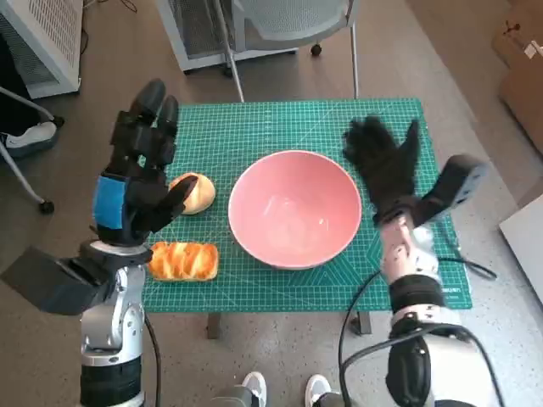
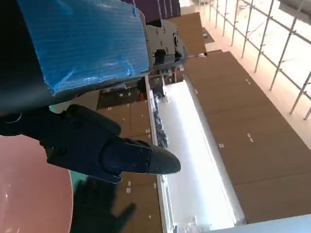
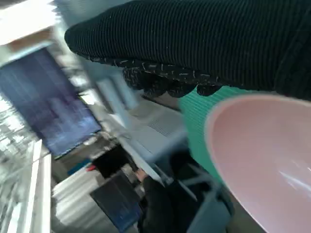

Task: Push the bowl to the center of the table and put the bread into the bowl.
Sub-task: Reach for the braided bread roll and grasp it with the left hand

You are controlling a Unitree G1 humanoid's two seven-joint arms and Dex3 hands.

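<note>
A wide, glossy pink bowl [image 1: 294,209] stands upright and empty on the green gridded cutting mat [image 1: 254,127] that covers the small tabletop, about midway between the mat's left and right edges and a little nearer its front edge than its far one.

Two pieces of bread lie left of the bowl. A round, pale golden bun [image 1: 194,192] sits close to the bowl's left rim without touching it. A longer, braided loaf with a shiny orange-brown crust [image 1: 183,260] lies near the mat's front left corner, apart from both the bun and the bowl.

The black left hand with blue tape on its back [image 1: 140,170] is raised above the mat's left edge. Its fingers are spread and hold nothing; the thumb points toward the bun, and from the head view I cannot tell whether it touches the bun. The left wrist view shows the blue tape [image 2: 82,43], a dark finger [image 2: 131,158] free of any object, and a slice of the pink bowl at the picture's edge.

The right hand in the black knitted glove [image 1: 383,163] hovers just right of the bowl's far right rim, fingers fanned wide and empty. In the right wrist view the glove lies just above the bowl's rim [image 3: 228,109]; whether they touch cannot be told.
</note>
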